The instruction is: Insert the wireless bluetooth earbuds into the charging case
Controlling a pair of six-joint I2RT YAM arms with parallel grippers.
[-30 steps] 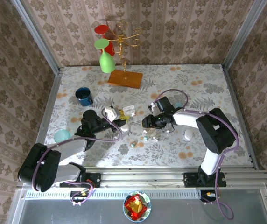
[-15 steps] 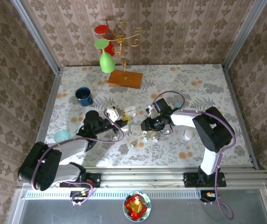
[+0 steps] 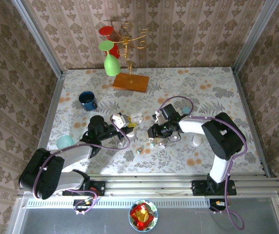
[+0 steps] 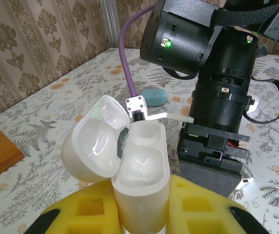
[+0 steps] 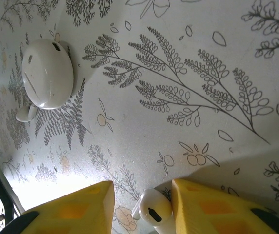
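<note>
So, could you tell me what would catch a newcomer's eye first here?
The open white case stands out, held upright in the left jaws with its lid flipped back. Next comes an earbud between the parted right jaws, down at the table. At the back, a gold stand holds red and green glasses.

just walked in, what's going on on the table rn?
The left gripper holds the charging case upright, with its lid swung open; the inside looks empty. The right gripper is down at the table, its fingers on either side of one earbud, with a gap on one side, so it is not clamped yet. A second case lies closed on the table with a loose earbud beside it. No bud is in the open case yet.
</note>
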